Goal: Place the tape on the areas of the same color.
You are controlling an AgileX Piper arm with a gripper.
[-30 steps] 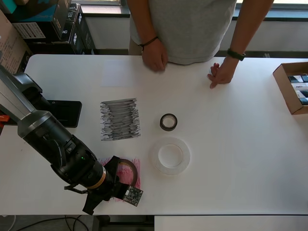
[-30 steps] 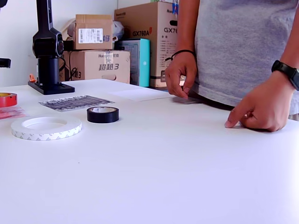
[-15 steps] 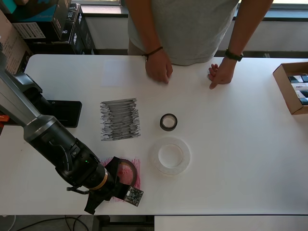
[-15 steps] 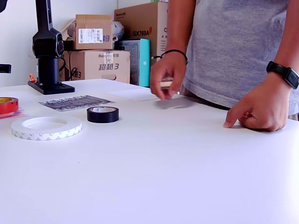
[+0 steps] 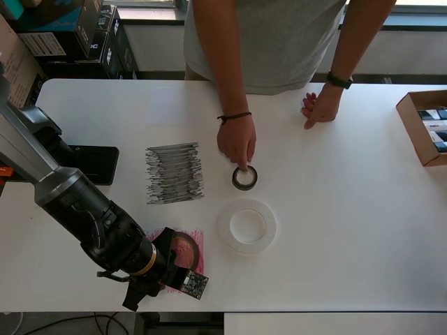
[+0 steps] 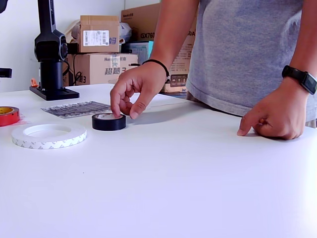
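The dark-red tape [image 5: 187, 248] lies on the red scribbled sheet [image 5: 198, 237] near the table's front edge; the exterior view shows it low at the far left [image 6: 8, 115]. My gripper [image 5: 170, 257] is opening at its left rim and hides part of the roll. The small black tape [image 5: 244, 178] [image 6: 108, 122] sits on bare table, and a person's hand [image 5: 236, 143] touches its top. The large translucent white tape [image 5: 269, 227] [image 6: 49, 140] lies just in front of it. The black scribbled sheet [image 5: 174, 172] and the plain white sheet [image 5: 167, 106] hold nothing.
The person stands at the far edge, other hand [image 5: 321, 108] resting on the table. An open cardboard box [image 5: 422, 125] sits at the overhead view's right edge. My arm's black base plate [image 5: 91, 164] is at the left. Cartons [image 6: 104, 69] stand behind.
The dark-red tape came down onto the red sheet with my gripper. The person's hand moved from the far table edge to the black tape and now touches it.
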